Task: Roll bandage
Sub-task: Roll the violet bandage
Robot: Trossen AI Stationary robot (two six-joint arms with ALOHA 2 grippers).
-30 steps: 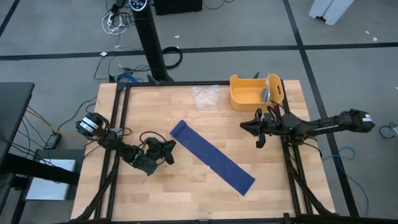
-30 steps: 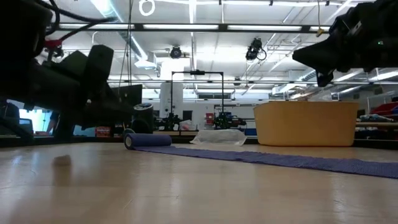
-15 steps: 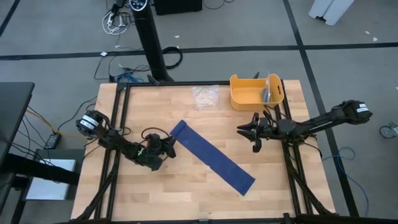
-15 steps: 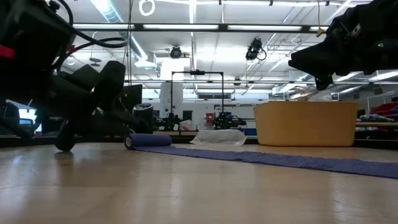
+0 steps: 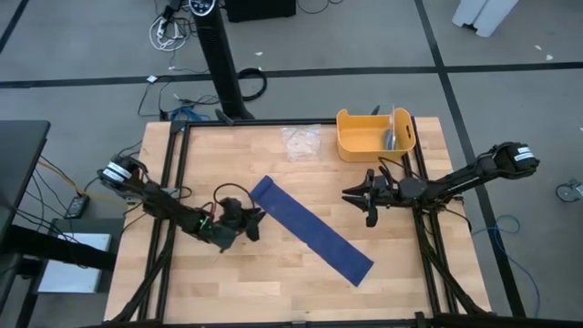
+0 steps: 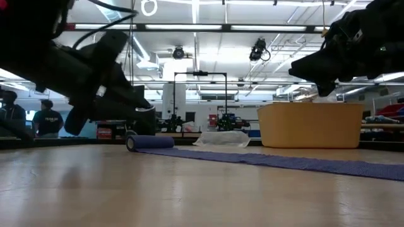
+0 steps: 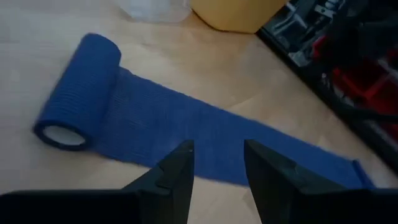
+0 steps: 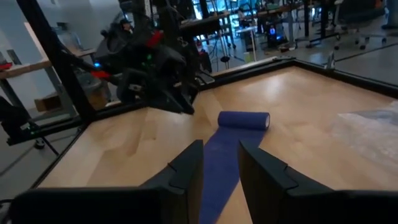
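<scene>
The dark-blue bandage (image 5: 310,228) lies slantwise across the middle of the table. Its rolled end (image 5: 262,188) is at the far left and its flat strip runs to a free end (image 5: 360,269) at the near right. The roll also shows in the left wrist view (image 7: 78,93), the right wrist view (image 8: 244,119) and the low view (image 6: 150,142). My left gripper (image 5: 257,220) is open and empty, just left of the strip, near the roll; the wrist view (image 7: 217,168) shows its fingers above the strip's edge. My right gripper (image 5: 348,195) is open and empty, right of the strip (image 8: 221,162).
A yellow plastic tub (image 5: 373,134) stands at the far right of the table. A clear plastic wrapper (image 5: 299,141) lies at the far middle. Black frame rails (image 5: 173,182) run along the table's left and right sides. People stand in the room beyond the table (image 6: 44,116).
My left gripper has gone a little toward the table's right, closer to the bandage. My right gripper has gone toward the table's left, nearer the strip. The bandage has stayed where it was.
</scene>
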